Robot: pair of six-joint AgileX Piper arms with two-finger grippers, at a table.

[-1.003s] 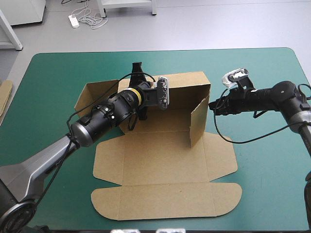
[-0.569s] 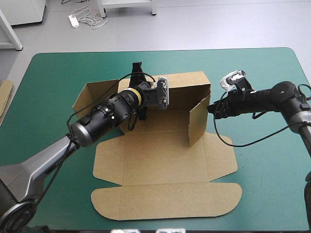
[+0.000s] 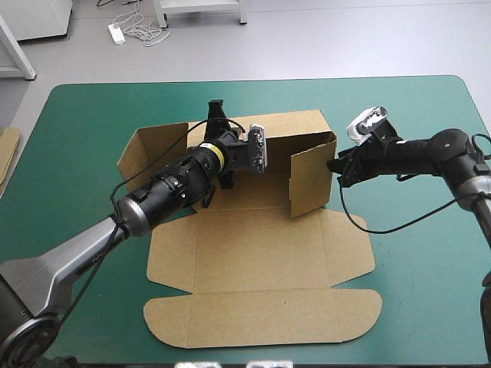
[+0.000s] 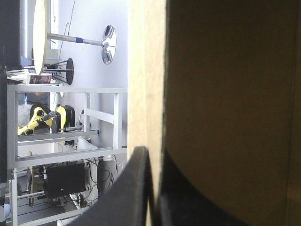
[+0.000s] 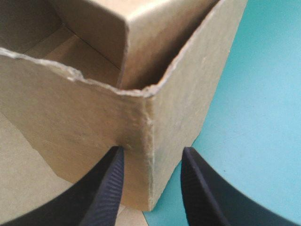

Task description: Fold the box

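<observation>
Across the middle of the teal-green table cover [image 3: 430, 291] you have the brown box [image 3: 253, 253], partly raised. Its tray end sits toward the far edge, long side running left to right; the lid [image 3: 261, 318] lies flat, pointing to the near edge. The far wall [image 3: 291, 126] stands upright, and the right side wall [image 3: 313, 180] is up and swung inward. Your left gripper [image 4: 153, 155] is clamped on the far wall, board pinched between its black fingers [image 4: 134, 188]. Your right gripper [image 5: 151, 157] is spread and holds nothing, the box's outer right corner just ahead, between its fingers. More board [image 3: 8, 149] shows at the table's left edge.
</observation>
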